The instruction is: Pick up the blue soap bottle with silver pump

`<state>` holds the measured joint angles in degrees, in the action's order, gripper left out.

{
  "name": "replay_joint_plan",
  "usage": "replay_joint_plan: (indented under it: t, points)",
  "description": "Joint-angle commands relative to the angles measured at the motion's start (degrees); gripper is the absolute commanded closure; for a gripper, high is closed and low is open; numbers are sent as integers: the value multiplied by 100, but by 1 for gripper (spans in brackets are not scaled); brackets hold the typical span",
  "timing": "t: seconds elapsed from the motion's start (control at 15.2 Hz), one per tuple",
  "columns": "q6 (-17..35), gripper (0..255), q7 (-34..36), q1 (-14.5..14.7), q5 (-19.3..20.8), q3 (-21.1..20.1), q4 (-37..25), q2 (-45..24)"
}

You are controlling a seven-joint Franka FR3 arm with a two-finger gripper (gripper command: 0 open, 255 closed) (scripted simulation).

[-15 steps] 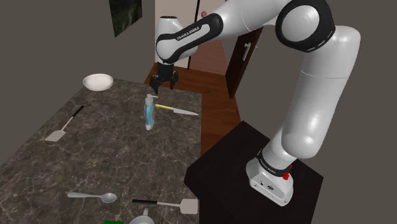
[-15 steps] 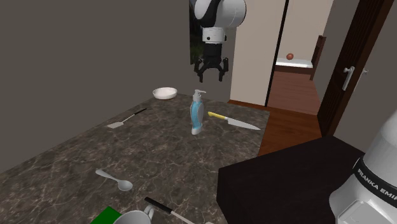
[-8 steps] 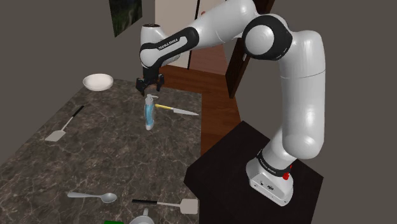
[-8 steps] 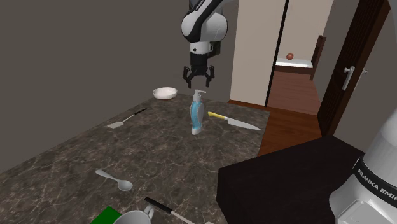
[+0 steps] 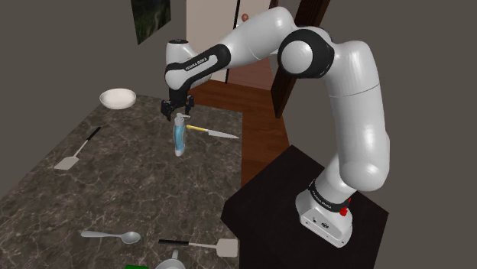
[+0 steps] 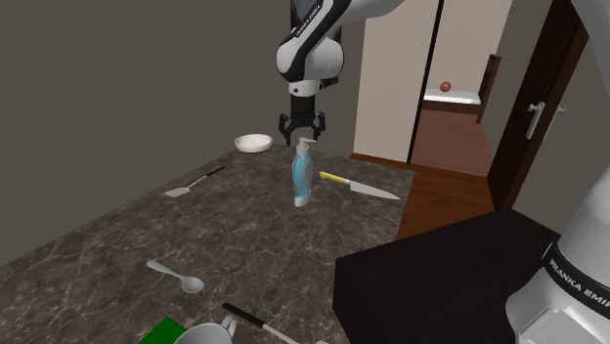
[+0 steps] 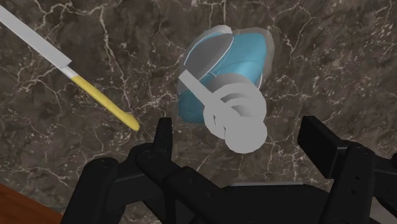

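The gripper (image 6: 304,135) hangs open at the top of the soap bottle (image 6: 303,182), with its fingers apart on either side of the grey pump and not touching it. The blue bottle stands upright near the far end of the dark marbled desk (image 6: 117,244), just beside a yellow-handled knife (image 6: 358,187). A white cup (image 6: 200,335) is cut off by the second exterior view's bottom edge. The walls are grey, and a wooden floor (image 6: 445,186) lies beyond the desk.

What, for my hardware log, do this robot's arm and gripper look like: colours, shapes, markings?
The arm is built of smooth, rounded white links joined by black joints. A black band near the wrist carries white FRANKA EMIKA lettering, repeated on a band low on the arm, where a small red spot shows. The gripper is all black, with two blocky, angular fingers.
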<state>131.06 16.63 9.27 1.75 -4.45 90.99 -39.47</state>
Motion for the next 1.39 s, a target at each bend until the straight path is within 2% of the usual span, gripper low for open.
replay_joint_plan:
  t: [0.0, 0.07, 0.13, 0.73, 1.32]
  points:
    - [108, 0, 0, 2, 5, 4, 40, -66]
    - [107, 0, 0, 2, 5, 4, 38, -68]
    - [112, 255, -8, -5, 4, 5, 45, -65]
    - [107, 255, 0, 2, 5, 4, 38, -68]
    - [-359, 255, -5, -14, -22, -18, -10, 352]
